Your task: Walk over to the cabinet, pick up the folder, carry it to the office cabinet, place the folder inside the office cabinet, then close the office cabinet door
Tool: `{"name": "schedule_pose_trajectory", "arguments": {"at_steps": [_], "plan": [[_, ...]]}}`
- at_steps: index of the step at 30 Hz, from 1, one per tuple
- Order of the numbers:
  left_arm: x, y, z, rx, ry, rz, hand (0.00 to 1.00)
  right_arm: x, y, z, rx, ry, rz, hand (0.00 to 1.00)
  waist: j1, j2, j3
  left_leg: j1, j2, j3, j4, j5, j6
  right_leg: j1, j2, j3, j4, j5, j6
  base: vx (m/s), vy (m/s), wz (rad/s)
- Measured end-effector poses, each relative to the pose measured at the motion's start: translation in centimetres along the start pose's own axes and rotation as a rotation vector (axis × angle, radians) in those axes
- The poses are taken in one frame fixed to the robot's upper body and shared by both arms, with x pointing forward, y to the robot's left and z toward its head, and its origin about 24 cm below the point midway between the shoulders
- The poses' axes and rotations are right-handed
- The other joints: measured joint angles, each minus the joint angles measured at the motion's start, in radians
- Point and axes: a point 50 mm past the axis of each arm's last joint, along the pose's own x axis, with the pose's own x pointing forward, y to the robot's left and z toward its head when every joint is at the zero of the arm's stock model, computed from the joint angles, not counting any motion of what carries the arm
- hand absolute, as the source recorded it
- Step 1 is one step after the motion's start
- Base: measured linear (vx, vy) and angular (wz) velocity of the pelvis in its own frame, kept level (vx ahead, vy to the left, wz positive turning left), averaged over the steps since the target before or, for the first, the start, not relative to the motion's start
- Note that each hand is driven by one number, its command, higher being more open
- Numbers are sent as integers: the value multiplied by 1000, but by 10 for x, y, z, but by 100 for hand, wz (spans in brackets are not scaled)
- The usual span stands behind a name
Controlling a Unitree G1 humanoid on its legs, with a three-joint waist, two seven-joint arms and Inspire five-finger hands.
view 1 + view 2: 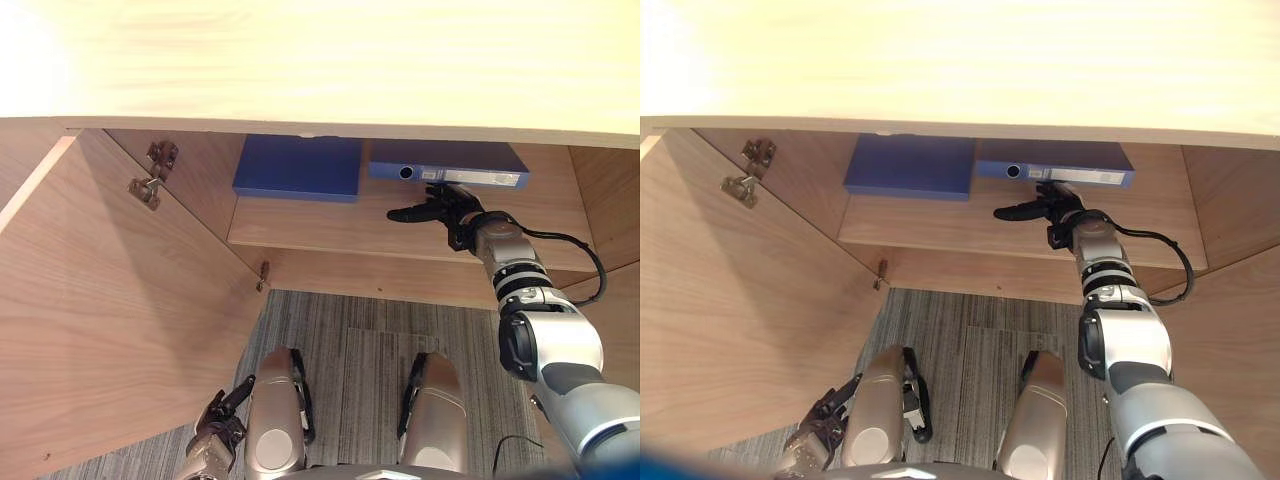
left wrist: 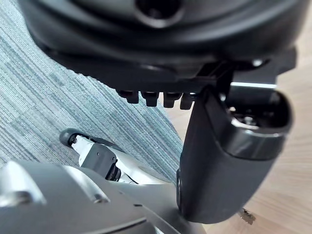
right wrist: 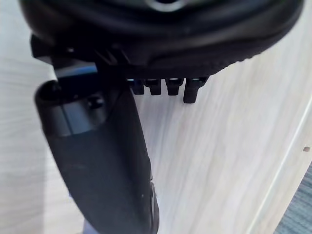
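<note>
A blue folder (image 1: 450,160) with a white label and a round hole on its spine lies flat at the back right of the cabinet's shelf (image 1: 330,228). My right hand (image 1: 445,208) reaches in just in front of that spine, its fingers straight toward the folder and the thumb stretched out to the left; it holds nothing. In the right wrist view a sliver of the blue folder (image 3: 73,73) shows past the thumb. Low beside my leg hangs my left hand (image 1: 215,428) with relaxed fingers, holding nothing.
A second blue folder (image 1: 298,166) lies flat on the shelf's left half. The cabinet door (image 1: 110,320) stands swung open on the left, metal hinges (image 1: 152,175) on the side wall. The pale wooden top (image 1: 320,60) overhangs the opening. Grey carpet (image 1: 350,320) lies below.
</note>
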Motion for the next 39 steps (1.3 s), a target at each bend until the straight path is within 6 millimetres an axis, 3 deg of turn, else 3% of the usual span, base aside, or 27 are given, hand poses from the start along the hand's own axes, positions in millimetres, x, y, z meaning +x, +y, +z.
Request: {"name": "schedule_pose_trajectory", "arguments": {"at_steps": [7,13,19,26,39], "plan": [[-1,1,-7,62,34,-19,100,-1,12,-19,-286,71,43,100,15,2,-3,70,-8,8,-65,10,-8,75,-2,-20,-60,7,3,34,22,1],[-3,9,-18,127,83,-11,100,2,37,-35,-445,113,68,100,21,1,-5,131,-11,22,-153,42,-11,144,11,-40,-155,44,1,21,27,-2],[-4,14,-25,204,119,-12,100,-4,37,-65,-484,199,68,100,27,6,-2,230,-41,22,-281,99,-16,270,-3,-94,-268,75,3,22,0,15],[-5,16,-30,244,142,-12,100,-6,37,-82,-453,266,85,100,29,13,2,322,-59,17,-425,167,-23,379,8,-148,-399,126,-5,0,-11,8],[-4,13,-30,273,143,-34,100,-8,34,-87,-418,262,40,100,30,29,11,347,-65,14,-511,227,-26,412,17,-177,-459,157,-16,-37,-4,4]]}}
